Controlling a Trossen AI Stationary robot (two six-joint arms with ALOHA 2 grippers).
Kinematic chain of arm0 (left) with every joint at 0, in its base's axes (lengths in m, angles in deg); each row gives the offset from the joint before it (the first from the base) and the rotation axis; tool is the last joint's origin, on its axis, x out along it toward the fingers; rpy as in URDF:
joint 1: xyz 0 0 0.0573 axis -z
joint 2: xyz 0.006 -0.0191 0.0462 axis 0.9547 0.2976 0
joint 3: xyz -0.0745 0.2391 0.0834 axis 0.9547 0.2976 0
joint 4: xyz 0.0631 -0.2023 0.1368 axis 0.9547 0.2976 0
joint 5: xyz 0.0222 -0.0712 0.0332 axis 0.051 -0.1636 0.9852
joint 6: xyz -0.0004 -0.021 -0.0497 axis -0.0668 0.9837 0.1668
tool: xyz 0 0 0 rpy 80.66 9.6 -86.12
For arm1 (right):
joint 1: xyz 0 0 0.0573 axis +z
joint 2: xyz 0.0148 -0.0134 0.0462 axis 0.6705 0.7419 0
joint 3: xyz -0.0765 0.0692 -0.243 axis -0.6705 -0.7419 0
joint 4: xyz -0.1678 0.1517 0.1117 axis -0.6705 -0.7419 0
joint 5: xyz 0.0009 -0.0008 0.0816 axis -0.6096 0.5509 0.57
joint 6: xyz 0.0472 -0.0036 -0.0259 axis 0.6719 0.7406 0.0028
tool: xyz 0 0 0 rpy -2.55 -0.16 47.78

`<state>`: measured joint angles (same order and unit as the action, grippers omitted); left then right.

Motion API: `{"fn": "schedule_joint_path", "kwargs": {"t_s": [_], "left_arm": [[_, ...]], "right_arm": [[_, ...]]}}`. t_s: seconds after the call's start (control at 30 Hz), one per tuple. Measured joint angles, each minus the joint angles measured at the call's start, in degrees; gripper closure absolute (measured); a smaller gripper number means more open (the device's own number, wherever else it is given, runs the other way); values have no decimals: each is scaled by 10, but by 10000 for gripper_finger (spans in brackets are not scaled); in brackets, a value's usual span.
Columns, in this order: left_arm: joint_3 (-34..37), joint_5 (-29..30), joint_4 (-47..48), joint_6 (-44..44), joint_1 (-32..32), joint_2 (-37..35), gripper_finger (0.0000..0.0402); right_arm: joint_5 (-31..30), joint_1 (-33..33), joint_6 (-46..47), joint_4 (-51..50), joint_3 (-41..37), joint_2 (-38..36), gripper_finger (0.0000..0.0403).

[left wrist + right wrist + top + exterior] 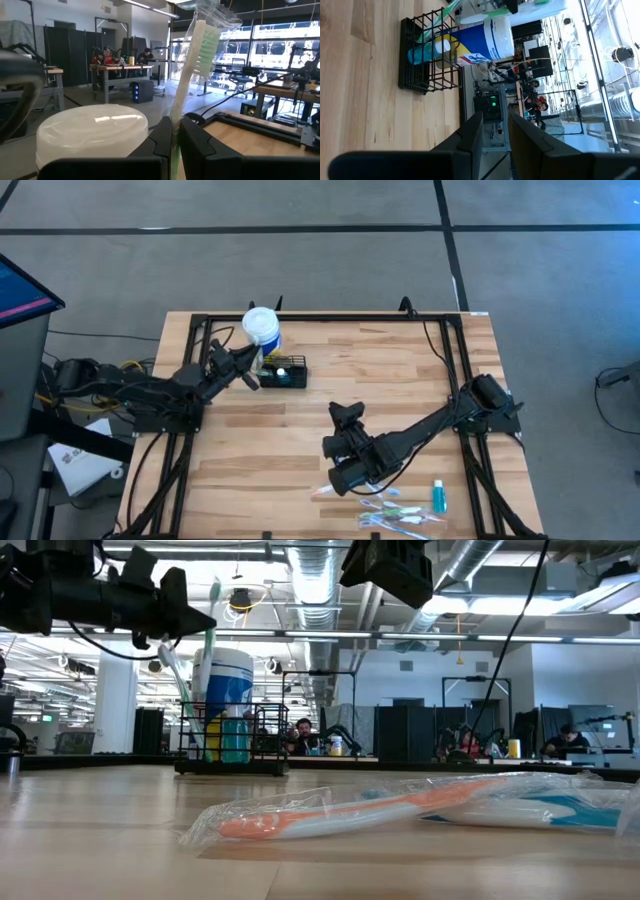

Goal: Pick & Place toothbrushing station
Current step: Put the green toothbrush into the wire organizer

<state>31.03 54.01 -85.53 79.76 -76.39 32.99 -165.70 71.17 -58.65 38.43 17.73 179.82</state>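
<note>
High view first: the black wire caddy sits toward the far left part of the wooden table, right beside a white tub with a blue label. The left gripper hangs over the caddy's left end, and the wrist camera on that arm shows its fingers pinched tight on a wrapped toothbrush with green bristles, standing upright between them, with the tub's white lid close alongside. From table height I can see that toothbrush pointing down into the caddy, in front of the tub; a teal bottle stands inside the wire frame.

The right gripper hovers near the middle of the table, well apart from the caddy, its fingers parted a little and holding nothing. Near the front edge lie more wrapped toothbrushes and a small teal tube; an orange one shows closest in the low view. People sit at desks in the room beyond.
</note>
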Motion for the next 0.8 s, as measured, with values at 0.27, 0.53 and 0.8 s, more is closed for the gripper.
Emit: {"fn": "schedule_joint_path", "kwargs": {"t_s": [0.27,0.53,0.8], "left_arm": [[0,10,-67,-17,-3,63,391],[0,13,-118,-41,-3,108,391],[0,13,-122,-38,-3,128,374]], "right_arm": [[0,0,0,0,0,0,321],[0,0,15,0,0,0,321],[0,0,15,0,0,0,321]]}}
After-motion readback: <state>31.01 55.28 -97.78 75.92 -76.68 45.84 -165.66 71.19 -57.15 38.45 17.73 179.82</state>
